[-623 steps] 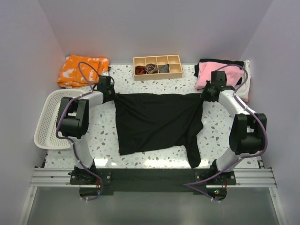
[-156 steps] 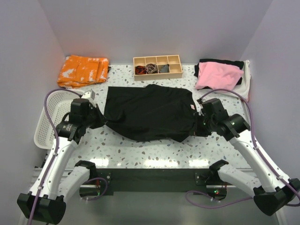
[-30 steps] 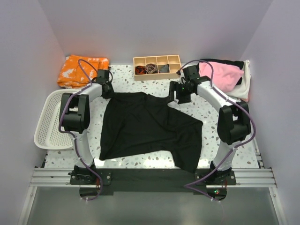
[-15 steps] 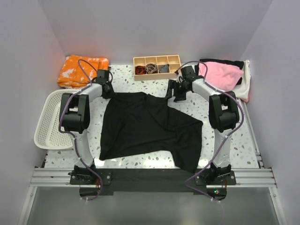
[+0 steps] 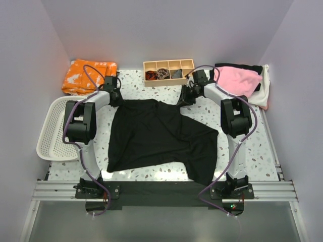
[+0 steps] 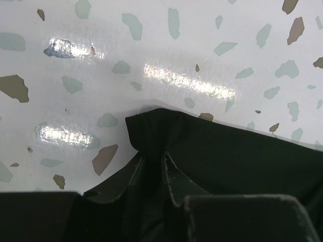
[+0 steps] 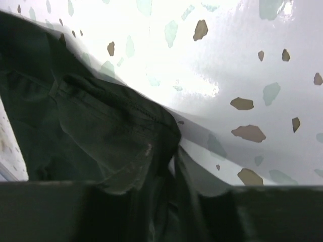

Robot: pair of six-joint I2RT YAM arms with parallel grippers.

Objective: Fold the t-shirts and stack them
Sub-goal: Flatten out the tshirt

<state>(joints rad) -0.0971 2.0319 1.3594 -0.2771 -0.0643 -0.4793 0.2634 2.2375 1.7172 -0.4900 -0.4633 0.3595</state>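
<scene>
Both arms stretch far forward from their bases, wrists angled inward toward each other. The left gripper (image 5: 117, 97) and right gripper (image 5: 184, 97) point downward, each with jaws pinched together on an edge of the black t-shirt (image 5: 151, 133).

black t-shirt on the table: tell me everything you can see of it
The black t-shirt is plain, soft, matte cloth. It lies spread but rumpled on the middle of the speckled table, with a diagonal crease, and its near right part reaches toward the table's near edge. The left hand pinches its far left corner. The right hand pinches its far right edge, where a stitched hem shows bunched. No print or label is visible.
</scene>
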